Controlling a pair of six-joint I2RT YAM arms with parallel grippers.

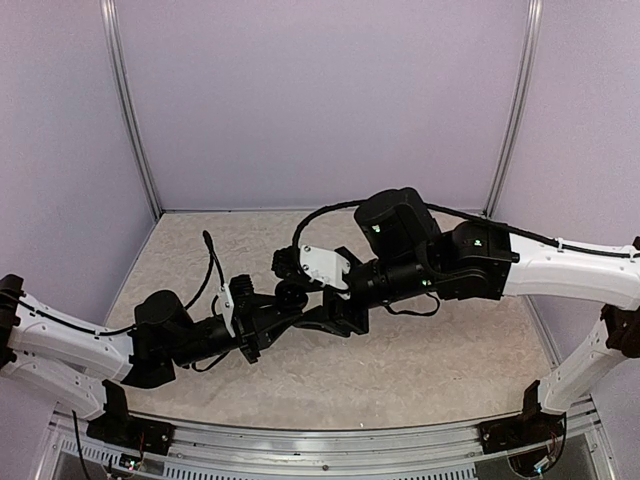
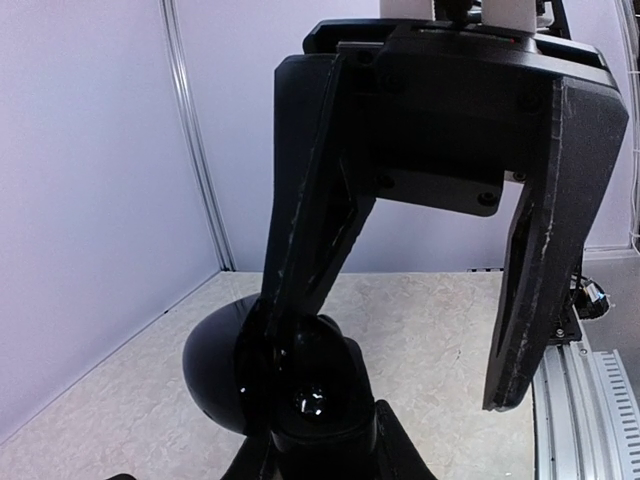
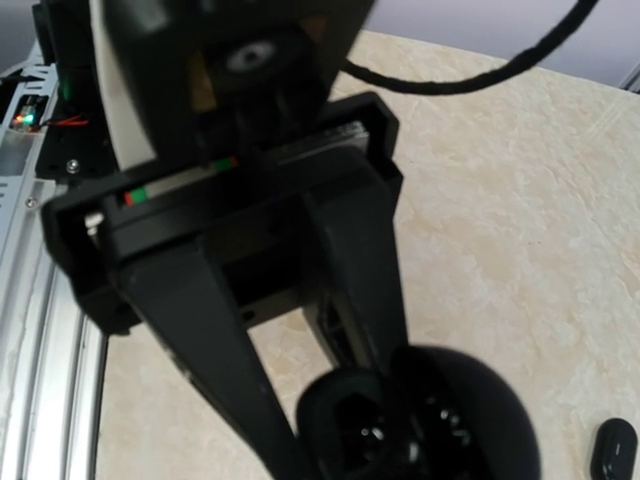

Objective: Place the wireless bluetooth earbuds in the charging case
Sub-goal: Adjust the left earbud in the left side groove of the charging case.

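The charging case (image 2: 300, 385) is glossy black and open, its domed lid (image 2: 215, 365) swung to the left. My left gripper (image 2: 320, 445) is shut on the case's base from below, above the table. My right gripper (image 2: 390, 365) hangs over it, partly open, with one finger (image 2: 300, 270) resting against the case between lid and base and the other finger (image 2: 525, 300) apart. In the right wrist view the open case (image 3: 420, 425) sits at the tip of my left gripper. One small black earbud (image 3: 612, 448) lies on the table. The other bud cannot be made out.
The table top (image 1: 420, 360) is beige and marbled, with lilac walls on three sides. An aluminium rail (image 2: 590, 400) runs along the near edge. Both arms meet at mid-table, the left gripper (image 1: 285, 298) beside the right gripper (image 1: 325, 318).
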